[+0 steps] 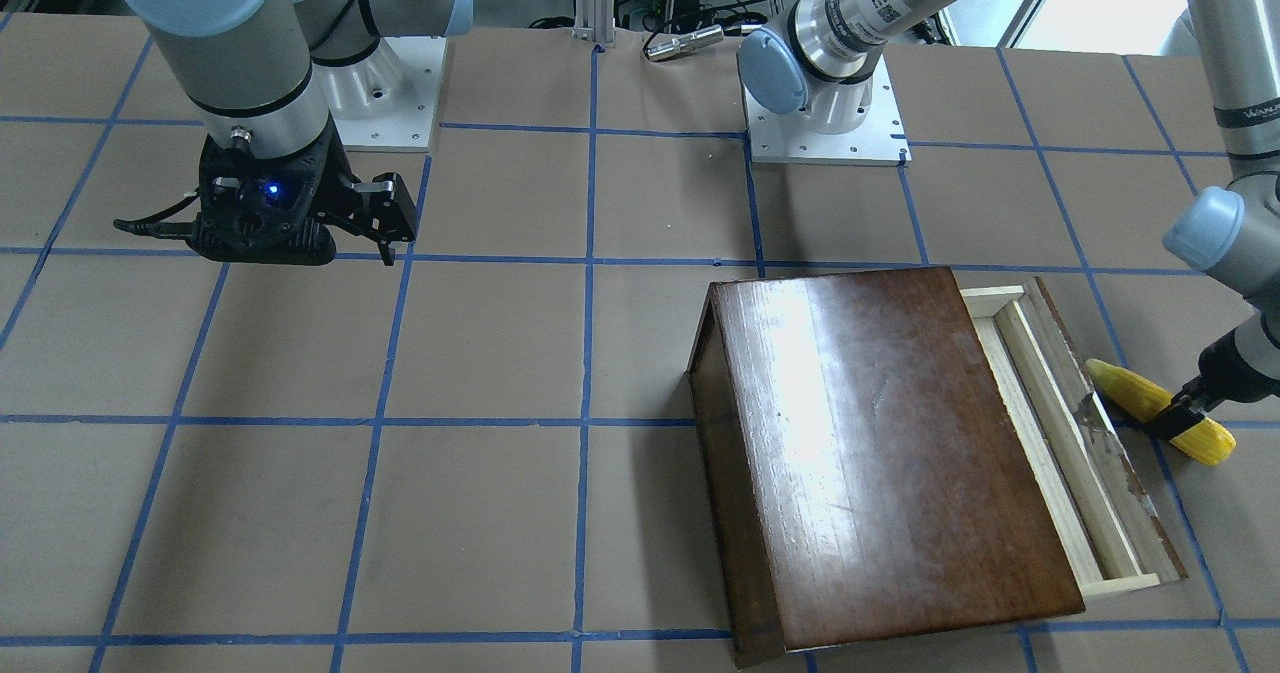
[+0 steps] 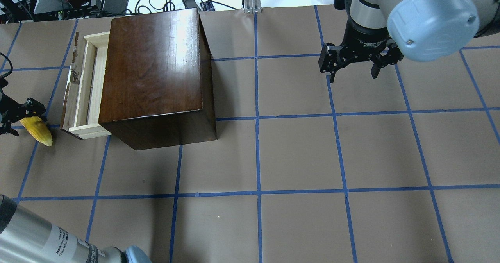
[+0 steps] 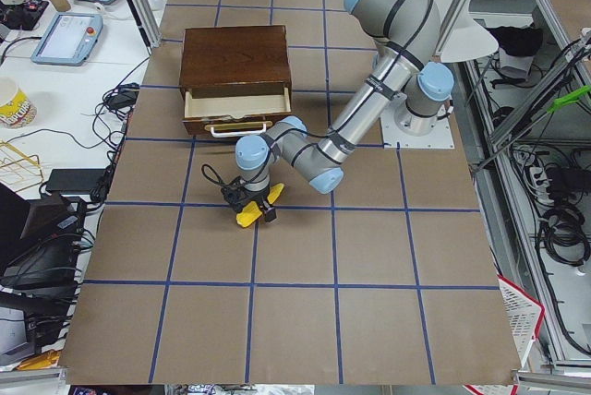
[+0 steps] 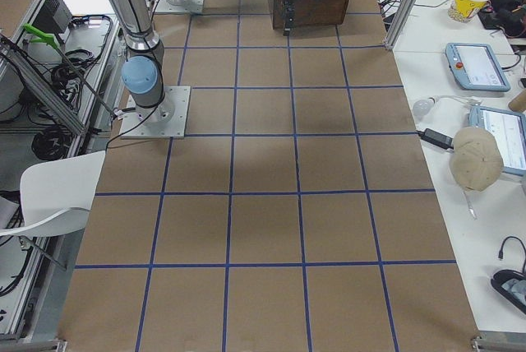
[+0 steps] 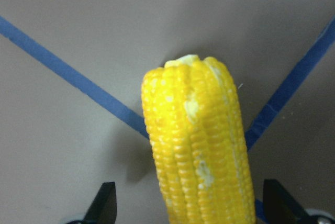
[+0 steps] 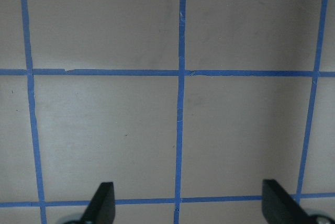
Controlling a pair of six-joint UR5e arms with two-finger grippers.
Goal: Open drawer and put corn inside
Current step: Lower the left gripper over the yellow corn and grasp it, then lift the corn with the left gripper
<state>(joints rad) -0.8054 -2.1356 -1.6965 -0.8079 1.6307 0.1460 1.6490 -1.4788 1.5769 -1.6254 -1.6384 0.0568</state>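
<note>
– On the counter (image 2: pixel 297 153), what's the biggest thing you've got?
– From my screens, the dark glossy box (image 2: pixel 156 59). It sits on the half nearer my left arm, on the brown paper with the blue tape grid.
– And the drawer?
– I see the drawer (image 2: pixel 84 83) pulled part way out of the box on the side facing my left arm. Its pale wood tray shows, with the worn grey-brown front panel at the outer edge.
– Where are your pincers?
– My right pincer (image 2: pixel 353 76) hangs above bare counter, well apart from the box, with its jaws spread and nothing between them. My left pincer (image 5: pixel 191 205) is down low beside the drawer front, jaws wide as well.
– So where's the corn?
– I have the corn (image 2: pixel 39 132) lying on the counter, outside the drawer, near its front panel. On my left wrist camera it runs up between the two spread fingertips (image 5: pixel 104 203), and neither one touches it.
</note>
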